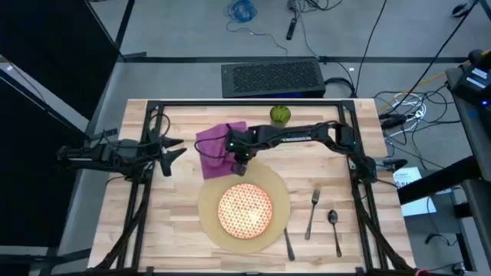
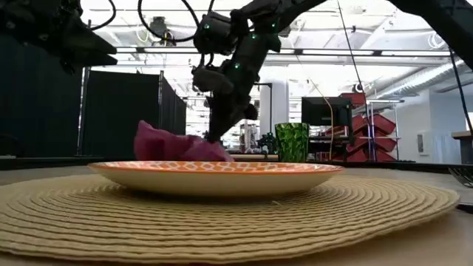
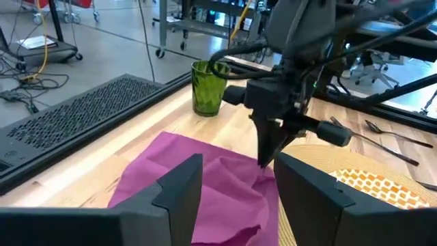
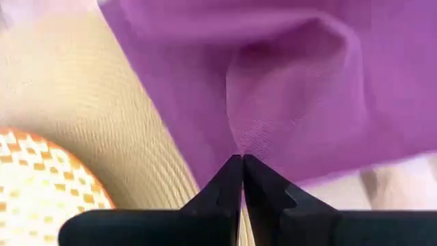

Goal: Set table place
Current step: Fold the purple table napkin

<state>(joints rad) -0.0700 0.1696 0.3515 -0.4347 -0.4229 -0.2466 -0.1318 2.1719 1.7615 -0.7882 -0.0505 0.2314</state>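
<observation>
Right wrist view shows the right gripper [image 4: 242,162] with its two dark fingers pressed together to a point, a fold of the purple napkin [image 4: 287,89] pinched between the tips. The cloth bunches upward at the pinch and spreads wide beyond it, one edge lying over the rim of the place [image 4: 89,102], the pale tan woven mat; a slice of the red-and-cream plate [image 4: 41,198] shows at the corner of that picture.

From above, the right gripper [image 1: 239,167] hangs at the end of the right arm, which reaches across the table [image 1: 337,245] from the right side to the napkin's [image 1: 219,146] corner nearest the mat. The napkin lies crumpled on the bare wood just behind the place [image 1: 280,218], its near edge touching or overlapping the mat's far rim. The plate [image 1: 245,208] sits in the middle of the mat.

A green glass [image 1: 280,115] stands upright near the table's far edge, beside the arm and apart from the napkin. To the right of the mat lie a fork [image 1: 312,213] and a spoon [image 1: 334,230] side by side, and a knife [image 1: 289,244] just off the mat's right rim.

The left gripper [image 1: 175,148] waits at the table's left side, fingers spread wide and holding nothing, pointing toward the napkin.
</observation>
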